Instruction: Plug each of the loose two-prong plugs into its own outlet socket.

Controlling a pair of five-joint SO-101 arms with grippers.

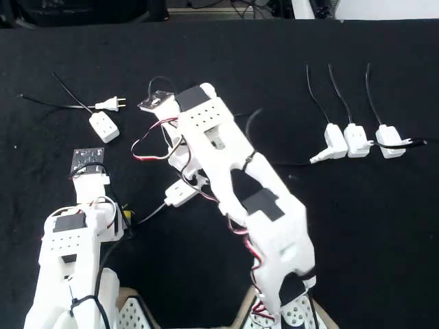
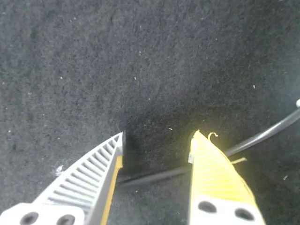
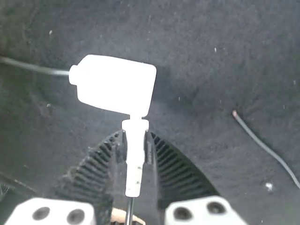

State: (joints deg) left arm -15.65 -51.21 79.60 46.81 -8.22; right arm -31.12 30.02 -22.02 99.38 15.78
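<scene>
My right gripper [image 3: 135, 140] is shut on a white two-prong plug [image 3: 134, 159], whose front end meets a white outlet socket [image 3: 115, 84] lying on the black cloth. In the high view this socket [image 1: 177, 195] lies mid-table under the right arm, and its black cable [image 1: 147, 212] runs toward the left arm. My left gripper [image 2: 159, 136] stands open just above the cloth, with that black cable [image 2: 154, 176] passing between its fingers. A loose plug [image 1: 110, 104] and a free socket [image 1: 104, 127] lie at the back left.
Three white sockets [image 1: 357, 139] sit in a row at the back right, their thin cords trailing away; a plug [image 1: 319, 159] sticks out of the left one and another [image 1: 411, 142] out of the right one. Black cloth covers the table.
</scene>
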